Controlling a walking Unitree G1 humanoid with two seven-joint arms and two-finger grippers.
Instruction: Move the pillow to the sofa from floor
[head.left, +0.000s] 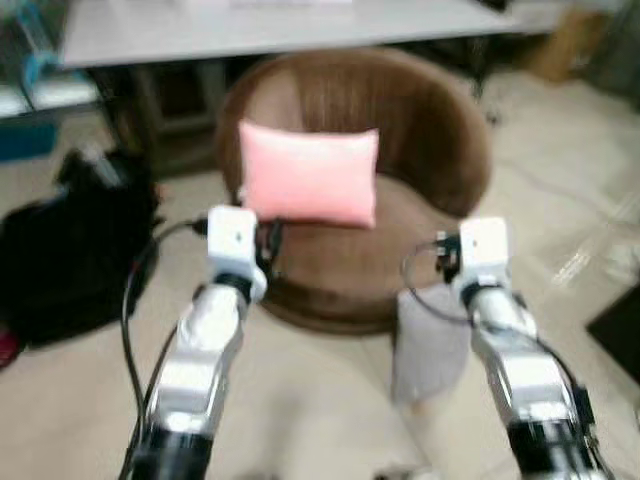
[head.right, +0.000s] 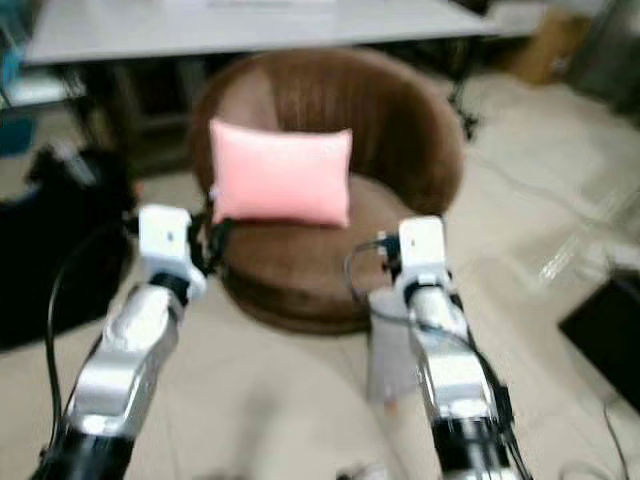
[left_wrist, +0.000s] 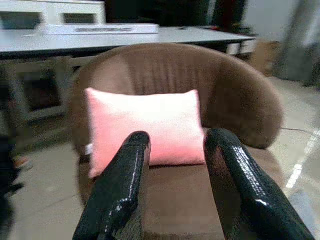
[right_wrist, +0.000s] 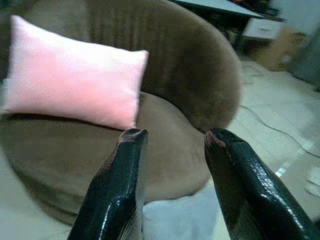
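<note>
Black bag (head.left: 70, 255): lies on the floor to the robot's left, near the chair; it narrows the room on that side.

Left gripper (left_wrist: 175, 165): raised in front of the chair's left edge, jaws spread and empty, aimed at the pillow.

Pink pillow (head.left: 308, 175): stands on its long edge on the seat of the round brown sofa chair (head.left: 440, 150), leaning against the backrest, toward the seat's left. It is off the floor, but the grey pillow is not, so the task is not done. Judged light, soft and compressible, not fragile; the fabric looks smooth and may slip from a shallow pinch. Best hold, if needed: a corner or the top seam, jaws biting deep into the stuffing.

Chair: the curved back encloses the pillow behind and at both sides; open approach is from the front and above only. A white surface (head.left: 300, 30) stands close behind the backrest.

Right gripper (right_wrist: 172, 140): held before the chair's right front rim, jaws spread, empty.

Grey pillow (head.left: 430, 345): on the floor just beside the chair's front, beneath the right arm.

Floor to the right: open.
</note>
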